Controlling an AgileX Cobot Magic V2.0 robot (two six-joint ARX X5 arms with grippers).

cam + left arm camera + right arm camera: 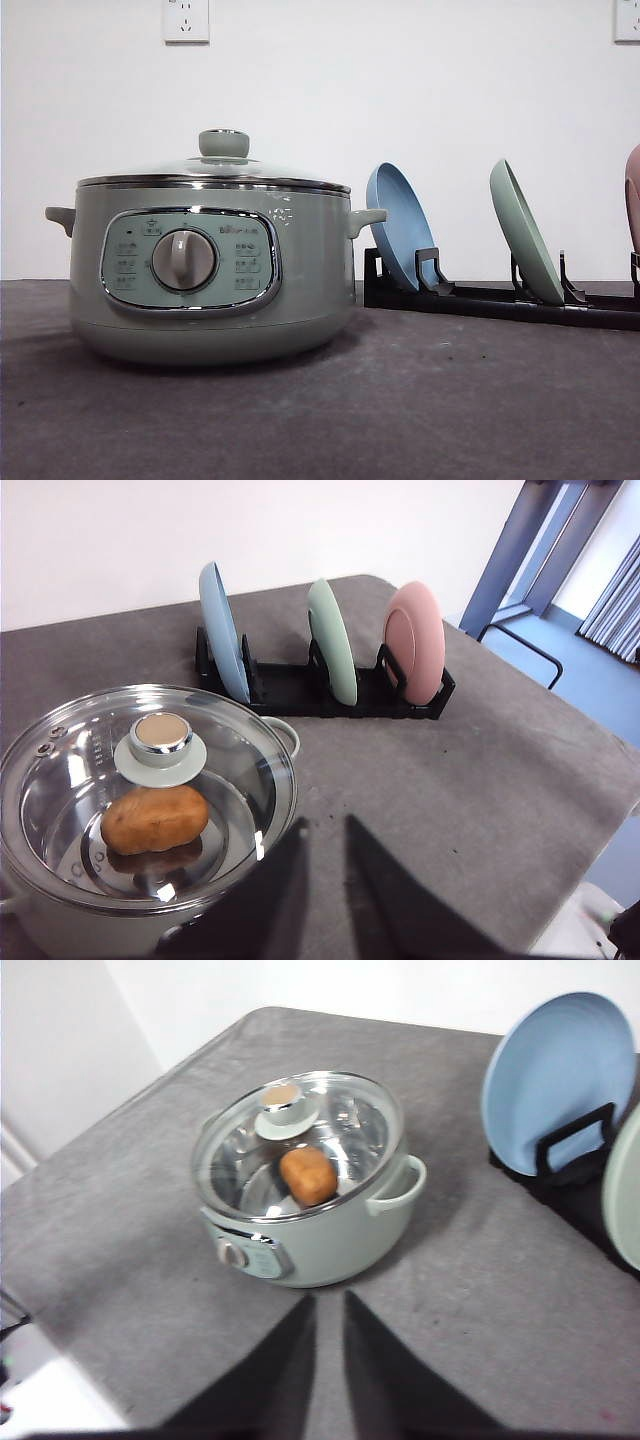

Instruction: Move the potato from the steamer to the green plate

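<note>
The steamer (210,270) sat on the grey table (420,410), left of centre in the front view, dial (184,261) facing the camera, glass lid (215,172) on w/ its green knob (224,143) on top. The potato (154,819) lay inside the pot under the closed lid, visible through the glass, roughly mid-bowl; right wrist view showed it (307,1176) the same way, just beside the knob as seen from above. To the right of the steamer stood a black rack (500,295) holding plates upright on edge: blue plate (400,225) nearest the pot, green plate (525,232) in the next slot, and a pink plate (416,642) at the far end. The plates were apart from each other, each in its own slot. Left gripper (325,880) hovered above the table beside the steamer, fingers a narrow gap apart, nothing between them. Right gripper (328,1360) hung over bare table in front of the pot, fingers likewise only slightly parted and holding nothing. Neither gripper touched the lid or pot. White wall behind, w/ an outlet (186,20) high up.
</note>
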